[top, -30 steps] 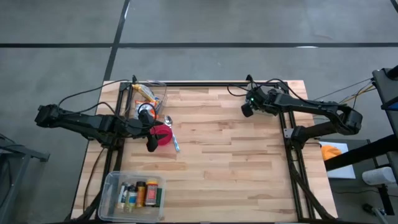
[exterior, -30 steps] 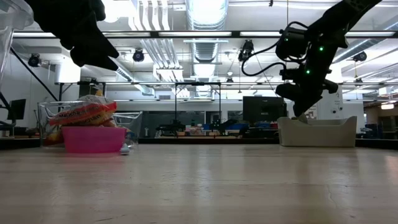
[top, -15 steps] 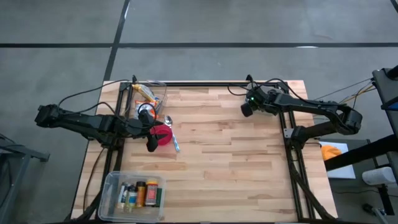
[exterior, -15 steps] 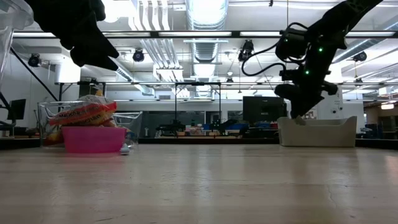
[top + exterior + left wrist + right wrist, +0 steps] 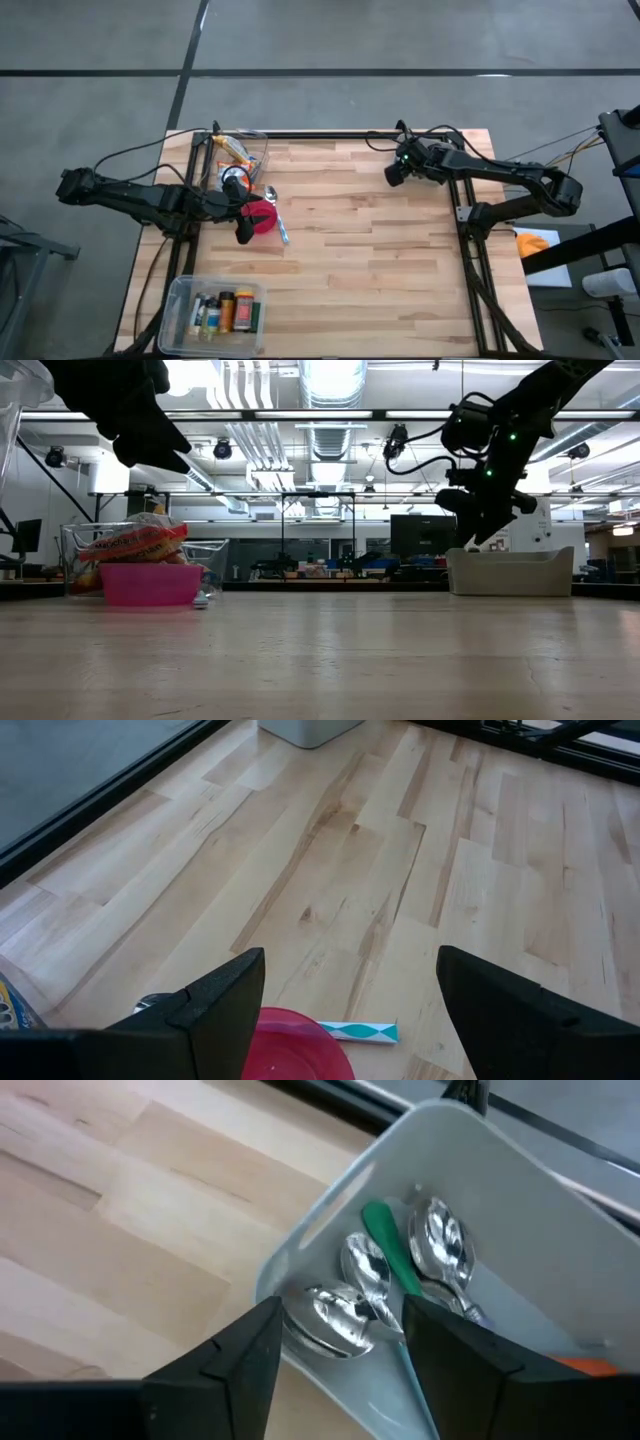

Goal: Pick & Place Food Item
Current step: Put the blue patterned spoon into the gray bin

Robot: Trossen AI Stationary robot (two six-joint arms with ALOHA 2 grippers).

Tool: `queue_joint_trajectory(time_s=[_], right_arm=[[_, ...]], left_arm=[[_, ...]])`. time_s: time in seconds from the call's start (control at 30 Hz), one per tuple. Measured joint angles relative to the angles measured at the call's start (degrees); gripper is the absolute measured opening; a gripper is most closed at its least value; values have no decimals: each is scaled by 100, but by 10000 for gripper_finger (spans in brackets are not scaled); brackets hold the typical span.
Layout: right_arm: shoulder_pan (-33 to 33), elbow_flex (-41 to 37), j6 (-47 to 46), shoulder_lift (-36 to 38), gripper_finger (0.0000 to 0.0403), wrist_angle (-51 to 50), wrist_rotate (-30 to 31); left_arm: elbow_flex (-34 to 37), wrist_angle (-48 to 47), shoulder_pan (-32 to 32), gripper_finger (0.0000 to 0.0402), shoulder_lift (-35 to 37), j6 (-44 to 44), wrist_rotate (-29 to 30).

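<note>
The right gripper [image 5: 396, 177] hangs above the table's far right corner, at about 1 o'clock from the table's middle in the high view, its fingers [image 5: 225, 1365] parted to a moderate gap and holding nothing. Past them in its wrist view lies a white tray [image 5: 520, 1210] with several metal spoons [image 5: 350, 1295] and a green-handled one [image 5: 385, 1255] inside. In the low view this gripper [image 5: 480, 525] hovers clear of the table, just above the tray's [image 5: 510, 572] near end.

The left gripper [image 5: 243, 225] sits at about 9 o'clock from the middle, spread wide and empty, directly over the red bowl [image 5: 262, 216]. Its wrist view shows the bowl's rim [image 5: 300, 1045] between the fingers [image 5: 225, 1000], with a spoon's teal-and-white handle beside the bowl.

At 11 o'clock from the bowl stands a clear bin [image 5: 240, 152] holding packaged food [image 5: 130, 542]. A metal spoon [image 5: 270, 192] lies along the right side of the bowl. At the table's near left, 7 o'clock, a second clear box [image 5: 215, 312] holds small bottles [image 5: 232, 311].
</note>
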State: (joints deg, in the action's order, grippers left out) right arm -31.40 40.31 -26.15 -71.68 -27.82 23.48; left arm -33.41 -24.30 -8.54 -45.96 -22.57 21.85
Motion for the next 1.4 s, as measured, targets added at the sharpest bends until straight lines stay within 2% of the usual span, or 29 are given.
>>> queue_joint_trajectory(time_s=[0.4,0.73,0.83,1.07,1.4], right_arm=[[54,613,109,266,207,24,-325],[454,1010,126,389,207,401,-1735],[731,961,83,382,207,694,-1920],[1772,918,17,380,207,888,-1802],[3636,905,-350,32,207,1534,-662]], left_arm=[[0,-2,0,298,-1,0,-1],[0,0,-1,298,0,1,-1],[0,-2,0,298,0,0,0],[0,0,0,298,-2,2,-2],[0,-2,-2,298,0,0,-2]])
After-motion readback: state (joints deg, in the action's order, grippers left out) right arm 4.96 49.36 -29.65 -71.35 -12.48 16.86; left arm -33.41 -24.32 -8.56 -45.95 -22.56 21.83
